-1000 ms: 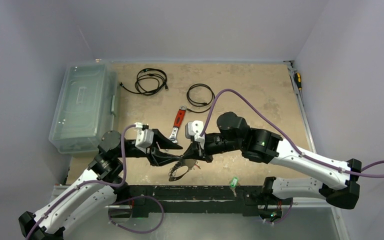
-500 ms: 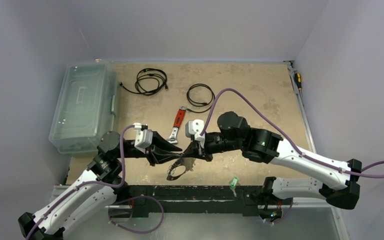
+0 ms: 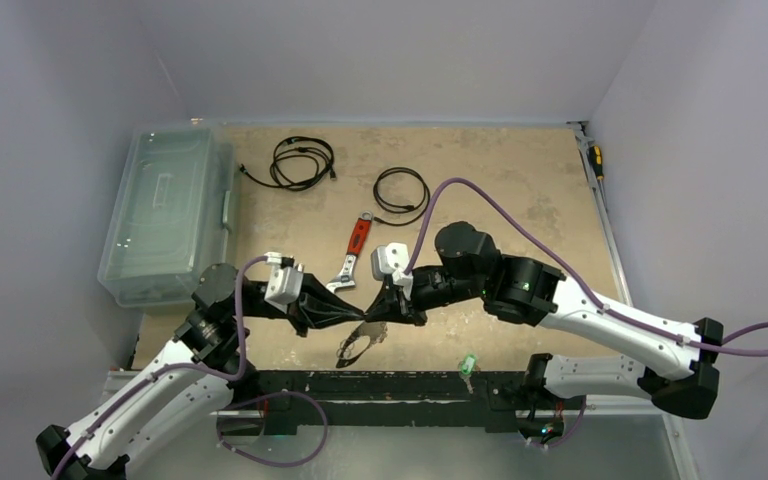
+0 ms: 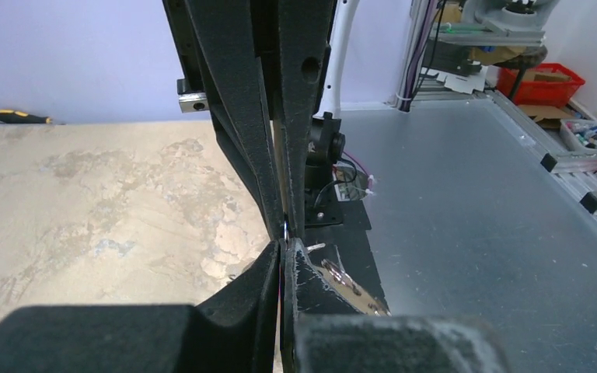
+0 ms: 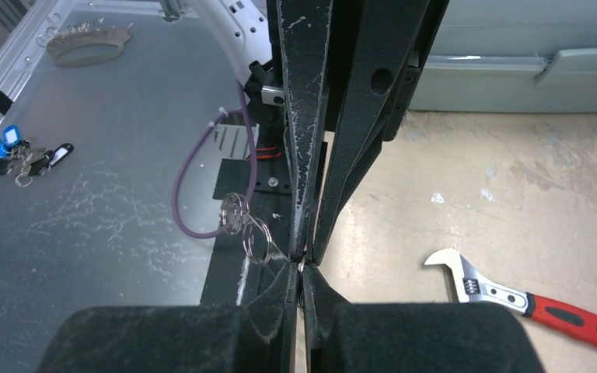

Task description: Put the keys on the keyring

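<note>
The keyring (image 3: 360, 345), a thin silvery wire loop with small silver keys, hangs above the table's front edge. My left gripper (image 3: 356, 316) and right gripper (image 3: 373, 315) meet tip to tip, both shut on its wire. In the left wrist view my left gripper (image 4: 284, 247) is shut with the wire (image 4: 286, 229) at its tips, small keys (image 4: 348, 278) dangling beside. In the right wrist view my right gripper (image 5: 301, 266) is shut, small rings (image 5: 247, 225) hanging to the left. The green-headed key (image 3: 468, 364) lies on the front rail. The red-headed key is hidden.
A red-handled wrench (image 3: 357, 243) lies just behind the grippers and shows in the right wrist view (image 5: 528, 299). Two black coiled cables (image 3: 302, 162) (image 3: 401, 190) lie farther back. A clear plastic bin (image 3: 165, 215) stands at the left. A screwdriver (image 3: 595, 160) lies at the right edge.
My left gripper's fingers were spread beside the right gripper's tip and have now shut. The left wrist has drawn back a little. The keyring has shifted slightly.
</note>
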Action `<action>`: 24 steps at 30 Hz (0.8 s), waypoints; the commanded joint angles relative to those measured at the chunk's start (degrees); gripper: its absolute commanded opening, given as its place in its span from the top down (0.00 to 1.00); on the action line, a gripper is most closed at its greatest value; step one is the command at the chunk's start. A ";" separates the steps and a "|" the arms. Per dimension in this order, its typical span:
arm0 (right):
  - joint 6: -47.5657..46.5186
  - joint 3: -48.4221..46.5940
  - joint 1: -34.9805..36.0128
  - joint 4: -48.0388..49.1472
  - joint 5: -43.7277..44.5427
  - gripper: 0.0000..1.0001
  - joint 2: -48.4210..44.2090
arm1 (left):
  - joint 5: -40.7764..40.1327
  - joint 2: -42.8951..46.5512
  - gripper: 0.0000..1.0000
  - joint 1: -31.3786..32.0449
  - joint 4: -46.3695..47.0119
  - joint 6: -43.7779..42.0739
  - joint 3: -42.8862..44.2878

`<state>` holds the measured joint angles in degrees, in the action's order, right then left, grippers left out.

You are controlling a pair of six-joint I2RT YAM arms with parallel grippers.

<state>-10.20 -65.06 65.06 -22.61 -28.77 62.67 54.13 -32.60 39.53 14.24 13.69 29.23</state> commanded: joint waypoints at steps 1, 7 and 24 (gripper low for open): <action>-1.06 -3.91 0.42 10.27 -4.81 0.85 0.71 | -3.23 0.86 1.00 0.38 -3.71 -5.15 1.62; -1.32 -1.49 0.42 10.97 -4.56 0.50 -0.79 | -7.61 1.93 1.00 0.42 -7.16 -7.06 2.62; -0.24 3.15 0.25 10.81 10.75 0.49 -3.61 | -8.16 4.19 1.00 0.40 -7.64 -7.44 2.69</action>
<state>-10.13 -62.37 65.25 -13.65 -21.80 59.59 46.22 -29.28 39.77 5.08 7.27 30.52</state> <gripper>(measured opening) 0.498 0.003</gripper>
